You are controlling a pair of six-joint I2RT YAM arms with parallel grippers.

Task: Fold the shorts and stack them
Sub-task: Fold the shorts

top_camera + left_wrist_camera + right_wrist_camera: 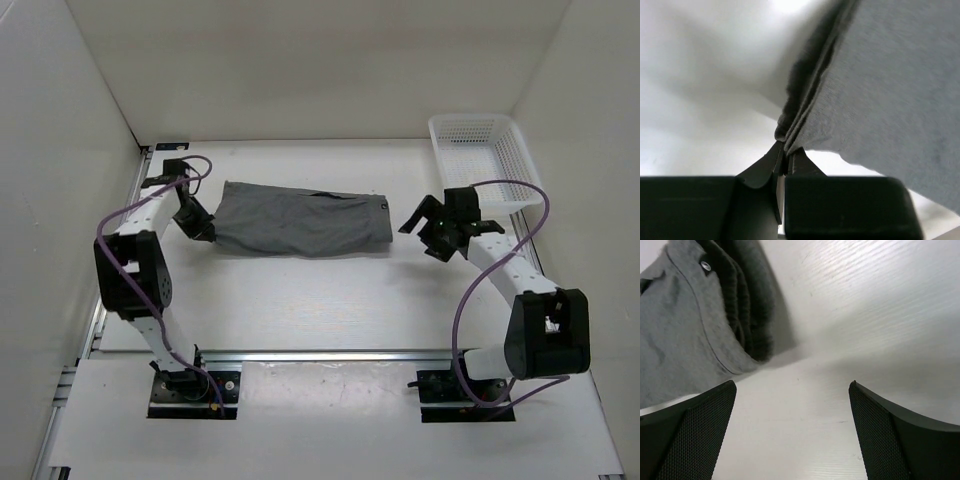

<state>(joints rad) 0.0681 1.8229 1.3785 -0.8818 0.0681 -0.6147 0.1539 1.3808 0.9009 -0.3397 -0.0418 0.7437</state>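
The soft mid-grey fabric shorts (300,222) are seen lying as a long folded band on the white table top (300,310), stretched between the two pincers. The left pincer (205,232) is pressed together on the end of the band nearest it. In the left wrist view its black fingertips (802,165) are clamped on a thin bunch of layered cloth edge, and the rest of the cloth spreads away ahead of it and to its right. That end is raised slightly off the table.

The right pincer (420,235) is spread wide and nothing is held in it. It is placed just apart from the opposite end of the band, with bare table between. In the right wrist view bare table is framed by its two mesh-textured pads (690,440). The thick gathered edge of the shorts, marked with a small dark round tag, is seen ahead and to the left of them. A white plastic mesh basket (520,165) stands behind the right pincer, on its outer side, apart from the shorts.
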